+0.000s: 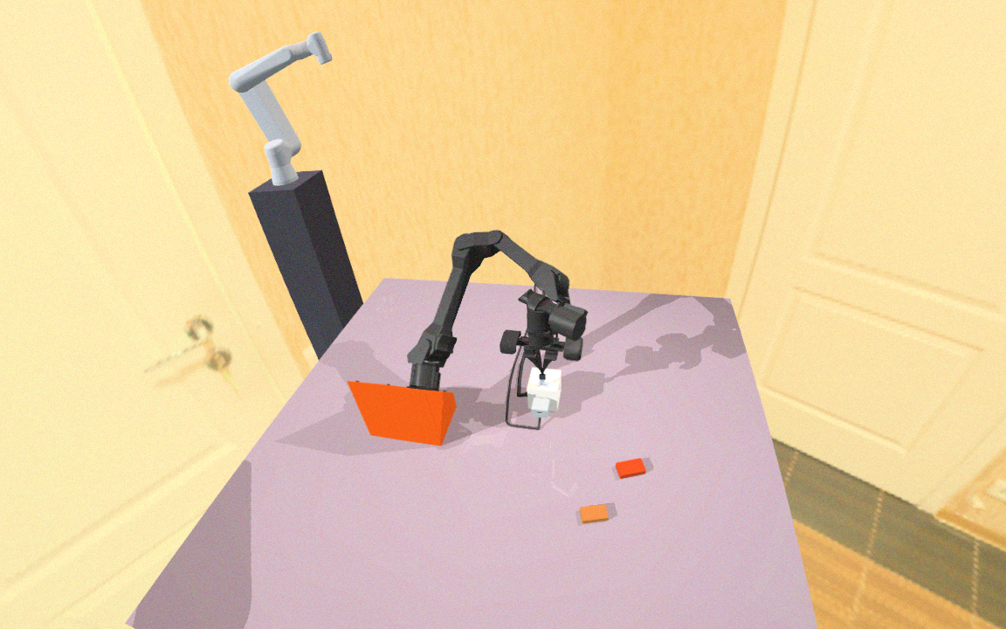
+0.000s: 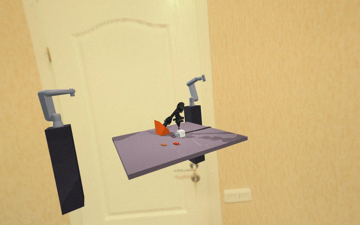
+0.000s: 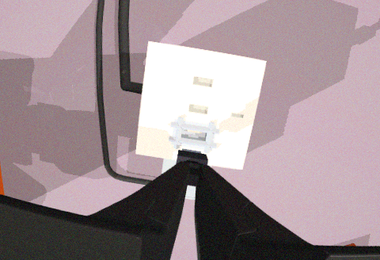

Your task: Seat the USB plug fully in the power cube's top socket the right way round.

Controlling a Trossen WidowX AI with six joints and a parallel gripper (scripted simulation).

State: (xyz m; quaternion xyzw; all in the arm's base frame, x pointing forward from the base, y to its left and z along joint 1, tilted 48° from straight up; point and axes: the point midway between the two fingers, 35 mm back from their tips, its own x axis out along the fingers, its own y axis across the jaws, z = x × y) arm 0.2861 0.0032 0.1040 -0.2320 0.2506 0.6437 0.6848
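Observation:
The white power cube (image 1: 554, 393) (image 2: 181, 134) (image 3: 170, 74) stands on the table, its top slots facing up. A pale raised frame (image 3: 214, 134) surrounds the socket near one edge of its top; the socket's slot shows uncovered in the wrist view. My gripper (image 1: 541, 373) (image 2: 178, 127) (image 3: 192, 173) is shut on the USB plug (image 3: 191, 157), a small dark body. The plug is just above the cube top, beside the frame in the wrist view, and appears out of the socket. The fingers hide much of it, and I cannot tell which way round it is.
A pale blue plug (image 1: 540, 405) (image 2: 176, 134) (image 3: 169, 166) is on the cube's side, with a black cable (image 1: 508, 390) (image 3: 100, 93) looping left. An orange wedge (image 1: 405, 414) (image 2: 159, 129) stands by the arm base. A red block (image 1: 630, 467) (image 2: 176, 143) and an orange block (image 1: 593, 514) (image 2: 163, 144) lie nearer the top camera.

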